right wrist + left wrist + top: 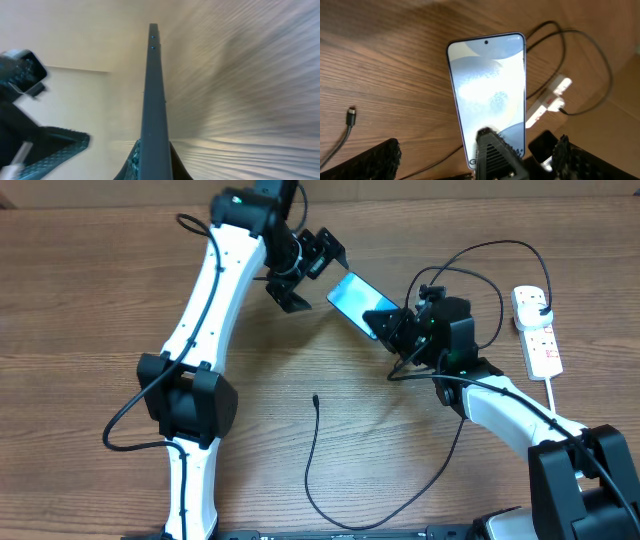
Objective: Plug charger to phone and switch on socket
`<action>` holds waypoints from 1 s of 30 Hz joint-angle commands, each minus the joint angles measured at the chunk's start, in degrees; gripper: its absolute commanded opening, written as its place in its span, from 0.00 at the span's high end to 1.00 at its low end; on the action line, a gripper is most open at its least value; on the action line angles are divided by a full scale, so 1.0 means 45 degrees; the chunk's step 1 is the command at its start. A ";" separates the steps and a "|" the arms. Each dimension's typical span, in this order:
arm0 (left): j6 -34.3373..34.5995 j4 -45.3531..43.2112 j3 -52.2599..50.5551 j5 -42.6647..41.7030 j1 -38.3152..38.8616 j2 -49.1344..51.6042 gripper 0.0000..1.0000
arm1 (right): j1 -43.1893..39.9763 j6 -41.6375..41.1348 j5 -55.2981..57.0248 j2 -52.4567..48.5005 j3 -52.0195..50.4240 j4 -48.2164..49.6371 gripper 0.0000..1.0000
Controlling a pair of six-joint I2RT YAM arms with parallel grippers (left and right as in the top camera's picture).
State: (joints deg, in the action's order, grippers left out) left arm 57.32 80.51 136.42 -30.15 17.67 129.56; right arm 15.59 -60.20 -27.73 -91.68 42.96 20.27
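The wooden table I work at bears the loose black charger cable and, far right, the white socket.

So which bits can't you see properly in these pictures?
- Charging hole of the phone: in the overhead view, the right gripper is clamped over that end.
- Phone screen: the right wrist view shows only its thin edge.
- Switches on the socket: overhead, too small to tell on or off.
- Far end of the charger: overhead, its cable runs under the right arm and I lose it.
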 commanded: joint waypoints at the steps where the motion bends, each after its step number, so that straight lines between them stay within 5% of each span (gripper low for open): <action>1: -0.0942 0.0656 0.1341 0.0452 0.0000 -0.0068 0.00 | -0.0092 -0.3764 -0.1724 0.0058 0.0199 0.1564 0.96; 9: -0.0733 0.0568 0.2059 0.0364 -0.0204 -0.0068 0.00 | -0.0087 -1.0229 -0.2249 0.0058 0.0199 0.2307 0.96; 16: -0.0733 0.0039 0.2055 0.0364 -0.0180 -0.0068 0.00 | -0.0087 -1.0715 -0.2103 0.0058 0.0199 0.5095 0.96; 20: -0.0627 0.0000 0.2055 0.0374 -0.0146 -0.0068 0.00 | -0.0063 -1.2784 -0.2093 0.0058 0.0199 0.5722 0.96; 23: 0.0427 0.0005 0.2055 0.0369 -0.0136 -0.0068 0.00 | -0.0053 -1.4158 -0.2098 0.0058 0.0199 0.5722 0.96; 30: 0.2715 -0.0228 0.2050 0.1035 0.0233 -0.0063 0.00 | -0.0053 -1.4149 -0.1953 0.0058 0.0204 0.5775 0.96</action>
State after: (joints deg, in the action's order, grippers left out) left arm 64.42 79.90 144.07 -28.25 17.37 129.56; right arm 15.38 -115.92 -37.04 -91.74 42.85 44.97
